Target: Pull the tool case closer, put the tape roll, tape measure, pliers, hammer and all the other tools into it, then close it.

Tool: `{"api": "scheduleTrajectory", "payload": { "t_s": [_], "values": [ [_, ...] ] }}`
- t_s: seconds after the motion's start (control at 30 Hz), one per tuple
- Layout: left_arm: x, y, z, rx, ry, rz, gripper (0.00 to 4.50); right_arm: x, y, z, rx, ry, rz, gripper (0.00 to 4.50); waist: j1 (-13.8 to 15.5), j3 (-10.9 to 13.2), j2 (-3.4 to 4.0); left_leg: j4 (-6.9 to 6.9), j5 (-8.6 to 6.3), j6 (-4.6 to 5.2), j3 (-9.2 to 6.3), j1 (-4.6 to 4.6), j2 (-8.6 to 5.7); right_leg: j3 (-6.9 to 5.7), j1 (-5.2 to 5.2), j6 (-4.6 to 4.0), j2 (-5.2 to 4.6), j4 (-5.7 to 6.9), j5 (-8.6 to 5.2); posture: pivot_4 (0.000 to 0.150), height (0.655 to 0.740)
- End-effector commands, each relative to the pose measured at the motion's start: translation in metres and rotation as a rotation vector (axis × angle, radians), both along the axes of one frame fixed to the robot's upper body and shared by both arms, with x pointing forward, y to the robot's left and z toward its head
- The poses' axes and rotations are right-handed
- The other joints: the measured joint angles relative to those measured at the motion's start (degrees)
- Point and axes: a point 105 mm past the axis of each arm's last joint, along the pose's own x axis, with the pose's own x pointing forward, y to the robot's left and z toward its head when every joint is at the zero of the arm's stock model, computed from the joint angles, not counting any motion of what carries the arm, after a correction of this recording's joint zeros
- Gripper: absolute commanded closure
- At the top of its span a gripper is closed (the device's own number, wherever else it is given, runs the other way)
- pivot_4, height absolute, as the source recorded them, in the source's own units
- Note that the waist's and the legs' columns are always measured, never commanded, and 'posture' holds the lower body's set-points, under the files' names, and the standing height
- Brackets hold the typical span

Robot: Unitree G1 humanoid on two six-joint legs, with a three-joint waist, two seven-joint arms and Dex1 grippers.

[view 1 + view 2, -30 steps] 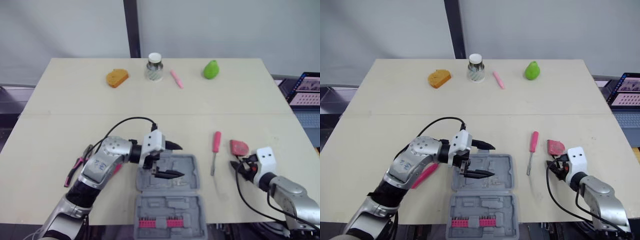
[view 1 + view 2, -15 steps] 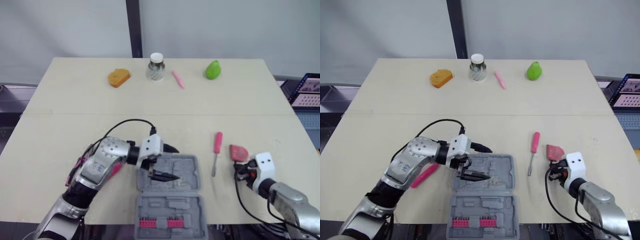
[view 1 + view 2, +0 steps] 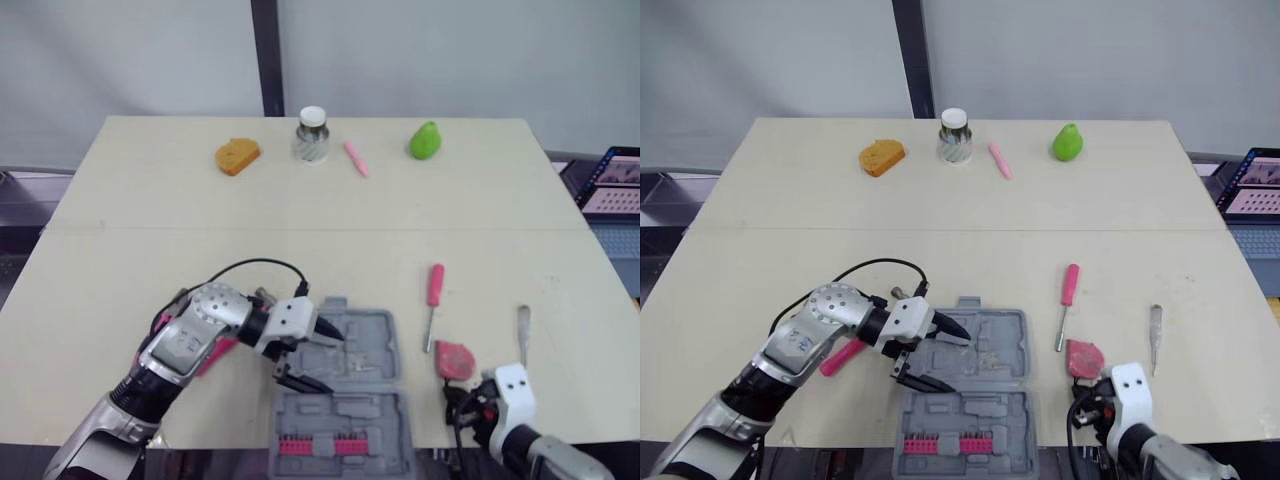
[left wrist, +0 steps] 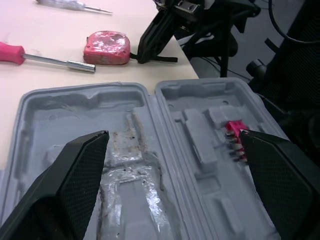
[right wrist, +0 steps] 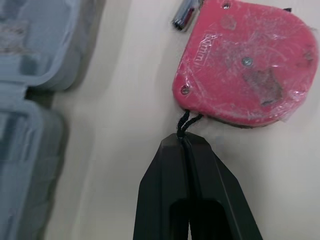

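While your right fingers (image 5: 165, 170) are pinched together on the black cord (image 5: 186, 122) of the tape measure (image 5: 245, 65), lying just right of the open tool case (image 3: 375, 330), lift slowly so it cannot swing; left fingers (image 4: 75, 170) hang spread above the case.

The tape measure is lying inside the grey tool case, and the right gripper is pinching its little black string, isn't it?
Not quite. The tape measure is not inside the tool case. It lies on the table beside the case, as the right wrist view shows. The right gripper is indeed pinching its black string.
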Motion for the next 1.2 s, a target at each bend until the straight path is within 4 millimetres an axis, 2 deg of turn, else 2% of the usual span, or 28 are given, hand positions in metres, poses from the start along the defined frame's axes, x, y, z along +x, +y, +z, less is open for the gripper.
{"api": "scheduleTrajectory", "payload": {
  "t_s": [0.03,0.5,1.2],
  "values": [
    [-0.004,0.001,0.005,-0.009,-0.004,-0.04,0.0,-0.011,0.008,0.0,0.009,0.006,-0.03,4.47,0.0,0.0,0.0,0.0,0.0,0.0,0.0,0.0,0.0,0.0,0.0,0.0,0.0,0.0,0.0,0.15,0.74],
    [-0.007,0.004,0.007,-0.004,0.001,-0.05,0.0,-0.017,0.002,0.001,-0.02,0.013,-0.023,4.47,0.0,0.0,0.01,0.0,0.0,0.01,-0.01,0.0,0.0,0.02,-0.01,0.0,0.0,0.0,0.0,0.15,0.74],
    [-0.006,0.0,0.009,-0.012,0.001,-0.044,0.0,-0.025,0.011,0.001,0.005,0.028,-0.003,4.47,0.0,0.0,0.01,0.01,-0.01,0.01,-0.01,0.0,0.0,0.02,-0.01,0.0,0.0,0.0,0.0,0.15,0.74]
  ]
}}
